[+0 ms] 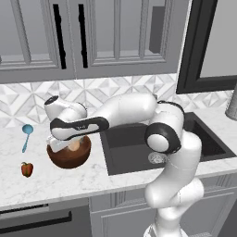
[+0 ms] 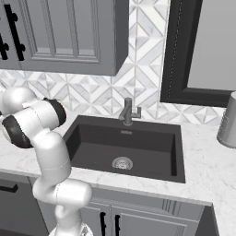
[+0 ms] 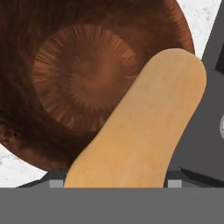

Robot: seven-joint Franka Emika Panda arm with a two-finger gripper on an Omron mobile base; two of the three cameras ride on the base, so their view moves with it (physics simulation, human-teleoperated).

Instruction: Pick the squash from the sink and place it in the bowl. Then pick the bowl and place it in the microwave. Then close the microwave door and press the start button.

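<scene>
The dark reddish-brown bowl [image 1: 69, 158] [image 3: 78, 78] stands on the marble counter left of the sink [image 1: 134, 139] [image 2: 124, 147]. My gripper [image 1: 68, 145] [image 3: 114, 183] hangs right over the bowl's mouth, shut on the tan squash [image 1: 74, 146] [image 3: 144, 127]. The squash fills the gap between both fingertips. It points down into the bowl, above the bottom and toward one side. The sink basin holds nothing but its silver drain [image 2: 122, 162]. The microwave and its door are out of view.
A small red pepper [image 1: 27, 169] and a blue spoon [image 1: 27, 134] lie on the counter left of the bowl. A faucet [image 2: 128, 112] stands behind the sink. A grey canister [image 2: 228, 120] sits at the far right. Wall cabinets hang above.
</scene>
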